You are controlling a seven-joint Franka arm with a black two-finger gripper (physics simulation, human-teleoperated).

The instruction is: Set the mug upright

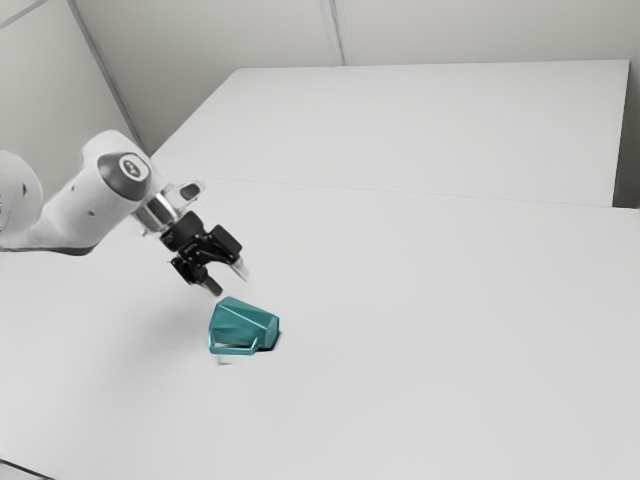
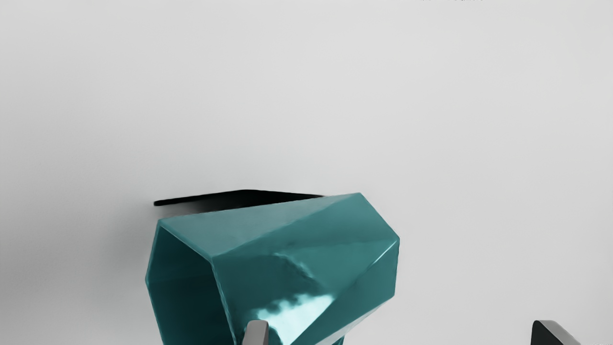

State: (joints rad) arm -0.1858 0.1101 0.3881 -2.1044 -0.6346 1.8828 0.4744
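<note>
Mug [image 1: 240, 318] in sight, I see pale walls [image 1: 480, 30] along the exterior view's top, a broad, faintly seamed white table [image 1: 450, 350] beneath, my gripper [image 1: 229, 281] spread wide left of centre and, just below it in frame, that teal mug lying on its side.

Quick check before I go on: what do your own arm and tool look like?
My arm has smooth, rounded white casings, with a dark grey cap bearing a round, pale-ringed mark at one joint. Nearer the hand comes a silvery metallic section. The tool is black, angular and two-fingered, with greyish fingertips.
</note>
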